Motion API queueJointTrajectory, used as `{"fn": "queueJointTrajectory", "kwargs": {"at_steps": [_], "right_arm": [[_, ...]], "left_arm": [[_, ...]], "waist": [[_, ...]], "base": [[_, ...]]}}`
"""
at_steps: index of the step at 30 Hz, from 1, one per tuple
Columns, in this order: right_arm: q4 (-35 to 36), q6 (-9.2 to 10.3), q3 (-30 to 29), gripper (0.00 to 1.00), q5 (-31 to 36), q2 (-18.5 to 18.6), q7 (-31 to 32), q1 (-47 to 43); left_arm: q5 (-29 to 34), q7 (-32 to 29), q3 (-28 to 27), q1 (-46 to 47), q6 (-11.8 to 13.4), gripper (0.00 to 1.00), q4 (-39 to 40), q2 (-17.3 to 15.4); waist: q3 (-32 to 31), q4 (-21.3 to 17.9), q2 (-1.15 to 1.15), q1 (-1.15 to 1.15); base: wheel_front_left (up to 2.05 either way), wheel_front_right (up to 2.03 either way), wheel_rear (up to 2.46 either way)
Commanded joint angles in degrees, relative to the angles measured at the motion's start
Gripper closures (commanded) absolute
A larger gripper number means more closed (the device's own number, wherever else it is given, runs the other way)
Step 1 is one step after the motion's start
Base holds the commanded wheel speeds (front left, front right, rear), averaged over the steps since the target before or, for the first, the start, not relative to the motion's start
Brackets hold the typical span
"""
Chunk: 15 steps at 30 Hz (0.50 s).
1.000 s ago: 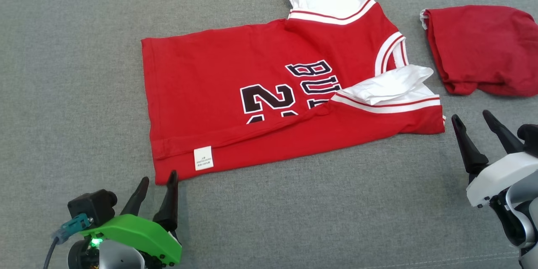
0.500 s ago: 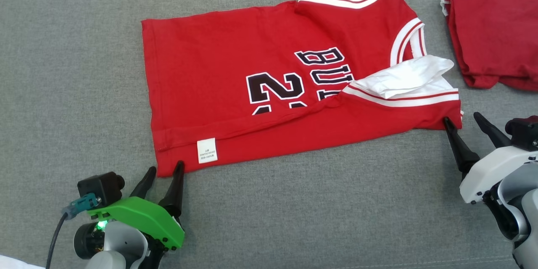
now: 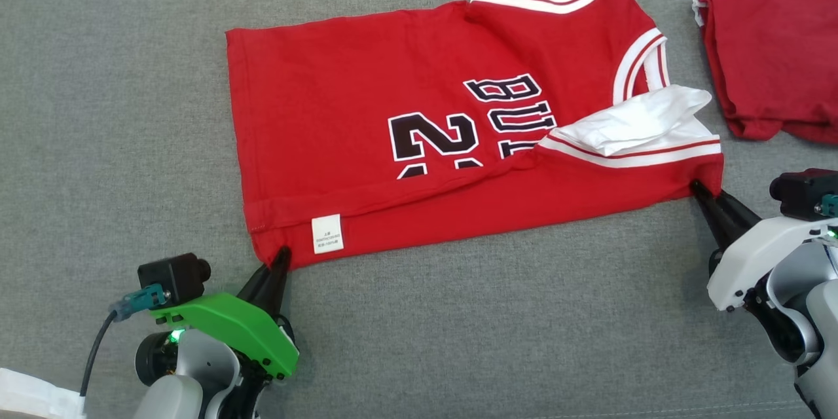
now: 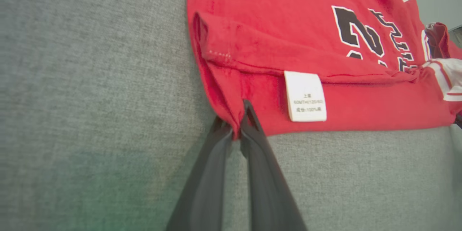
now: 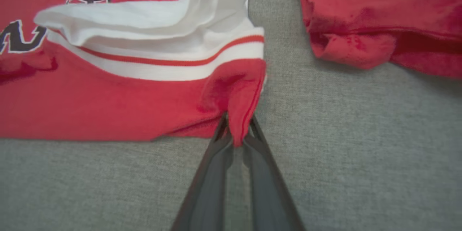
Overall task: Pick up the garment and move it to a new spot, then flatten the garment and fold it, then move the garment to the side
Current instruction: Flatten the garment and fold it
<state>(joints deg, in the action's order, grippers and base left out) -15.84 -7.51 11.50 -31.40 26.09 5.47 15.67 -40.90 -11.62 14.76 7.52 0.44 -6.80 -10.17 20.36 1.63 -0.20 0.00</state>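
On near corners of garment, left gripper, right gripper, newly pinched tight.

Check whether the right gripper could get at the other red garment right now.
Probably not yet: the right gripper is shut on the jersey corner. Only bare cushion lies between it and the red garment.

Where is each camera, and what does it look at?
Head: on the head, looking down at the jersey; left gripper and right gripper show.
Left wrist: on the left arm, looking along its fingers at a jersey corner.
Right wrist: on the right arm, along its fingers at another corner.
Shared: head and left wrist show the label.
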Motion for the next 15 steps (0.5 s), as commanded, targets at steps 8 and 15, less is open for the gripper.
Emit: {"fn": "queueJointTrajectory", "kwargs": {"at_steps": [8,15], "right_arm": [[4.0,0.06,0.5,1.00,-4.1,4.5,2.2,-0.3],[9.8,0.07,-0.1,1.00,-7.3,7.6,7.4,-3.6]], "left_arm": [[-3.8,-2.5,-2.1,-1.4,-1.2,1.00,5.0,-2.7],[-5.8,-6.9,-2.4,-6.8,0.0,1.00,13.6,-5.2]], "waist": [[-3.1,-0.5,0.20,0.00],[-5.6,-1.5,0.20,0.00]], "base": [[0.00,0.00,0.00],[0.00,0.00,0.00]]}}
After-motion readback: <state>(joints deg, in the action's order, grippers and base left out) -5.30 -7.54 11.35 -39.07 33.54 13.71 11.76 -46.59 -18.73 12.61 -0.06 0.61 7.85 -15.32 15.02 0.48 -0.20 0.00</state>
